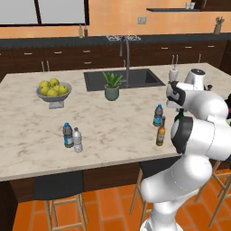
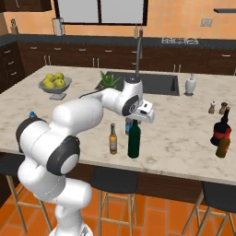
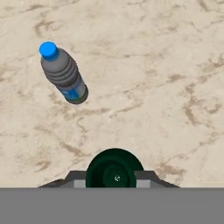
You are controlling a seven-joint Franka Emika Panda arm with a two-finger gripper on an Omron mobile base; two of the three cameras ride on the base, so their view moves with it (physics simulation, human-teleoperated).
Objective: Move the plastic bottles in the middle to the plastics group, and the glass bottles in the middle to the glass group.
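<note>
Green bottle (image 2: 134,140) neck under gripper (image 2: 138,118)

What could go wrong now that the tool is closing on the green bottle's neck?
1. The tool holds the dark green bottle only at its narrow top, so the tall bottle may swing or slip when lifted.
2. The amber bottle and the blue-capped water bottle stand close by; a sideways move could knock them over.
3. The dark glass bottle with a red band stands far across the counter, a long carry.
</note>
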